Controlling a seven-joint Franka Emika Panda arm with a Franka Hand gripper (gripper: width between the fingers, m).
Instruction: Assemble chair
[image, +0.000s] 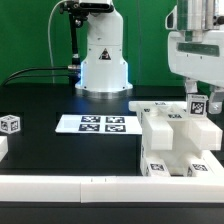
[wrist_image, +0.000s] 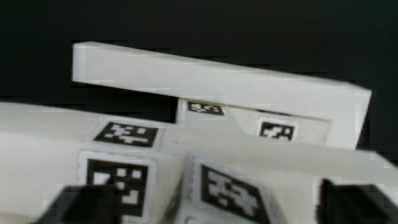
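The partly built chair (image: 172, 142) stands at the exterior view's right, a cluster of chunky white blocks with black-and-white tags. A small tagged piece (image: 197, 103) stands upright on top of it. My gripper (image: 197, 98) hangs straight over that piece, fingers down on either side. In the wrist view the tagged piece (wrist_image: 235, 188) sits between the dark fingers (wrist_image: 80, 205), with a gap on each side, so my gripper (wrist_image: 217, 206) is open and grips nothing. Beyond it lies a long white slab (wrist_image: 214, 75) of the chair. A loose tagged cube (image: 10, 124) rests at the far left.
The marker board (image: 97, 124) lies flat mid-table. The white domed robot base (image: 103, 60) stands behind it with cables running left. A white rail (image: 70, 185) runs along the table's front edge.
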